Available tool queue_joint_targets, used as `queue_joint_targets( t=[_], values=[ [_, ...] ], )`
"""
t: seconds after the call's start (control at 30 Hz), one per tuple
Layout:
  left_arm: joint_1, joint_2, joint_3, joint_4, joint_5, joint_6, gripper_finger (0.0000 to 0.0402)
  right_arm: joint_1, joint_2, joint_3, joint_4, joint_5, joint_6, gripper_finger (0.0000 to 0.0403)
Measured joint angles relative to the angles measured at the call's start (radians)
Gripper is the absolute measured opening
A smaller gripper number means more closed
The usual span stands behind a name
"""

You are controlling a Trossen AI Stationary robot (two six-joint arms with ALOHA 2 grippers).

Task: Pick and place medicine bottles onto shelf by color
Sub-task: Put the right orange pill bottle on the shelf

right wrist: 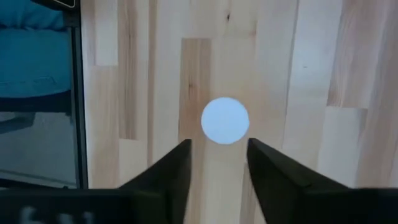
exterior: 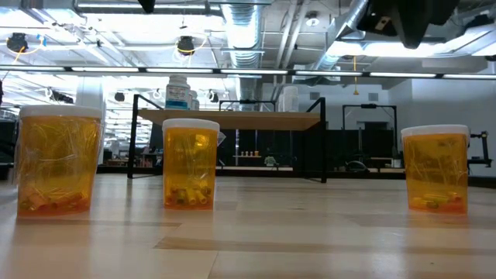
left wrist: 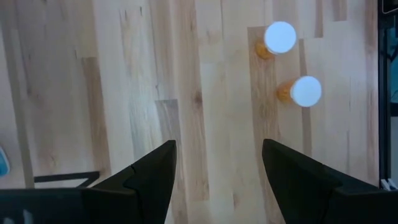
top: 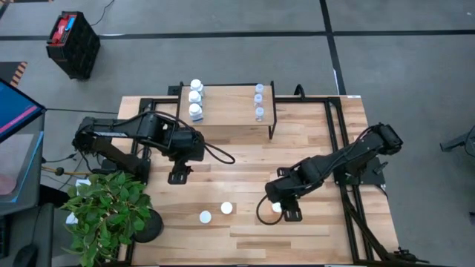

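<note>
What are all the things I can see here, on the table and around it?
White bottles: three, white, in a row on the shelf's left end.
Clear bottles: three, bluish clear, in a row on the shelf's right end.
Orange bottles: three, orange with white caps, upright on the table's near part.
Shelf: one, light wood with black legs, at the table's far edge.
Table: one, slatted wood.
Plant: one, green, near left corner.
Crate: one, black, on the floor.
Left gripper: open, above bare table.
Right gripper: open, over one orange bottle.
</note>
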Motion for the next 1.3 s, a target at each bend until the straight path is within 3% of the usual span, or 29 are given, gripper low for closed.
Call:
queue_joint_targets(
  t=[0.17, 0.27, 0.5, 0.83, 1.03, 1.3],
  values=[
    [0.000, 0.000, 0.000, 0.001, 0.000, -0.001, 0.0224, 0.000, 0.020, 0.001, 0.007, 0.006, -0.002, 0.0255],
    [0.000, 0.000, 0.000, 0.000, 0.000, 0.001, 0.0224, 0.003, 0.050, 0.001, 0.004, 0.014, -0.003, 0.0275],
    [0.000, 0.000, 0.000, 0.003, -0.024, 0.010, 0.0224, 0.000, 0.115, 0.000, -0.027, 0.017, 0.055, 0.0277],
    [0.001, 0.000, 0.000, 0.001, -0.051, 0.016, 0.0224, 0.052, 0.188, 0.002, -0.014, 0.035, 0.002, 0.0276],
    [0.001, 0.000, 0.000, 0.002, -0.052, 0.016, 0.0224, 0.060, 0.185, 0.000, -0.003, 0.132, 0.005, 0.0276],
    [0.000, 0.000, 0.000, 0.006, -0.052, 0.016, 0.0224, 0.060, 0.183, 0.000, -0.005, 0.136, 0.000, 0.0276]
  ],
)
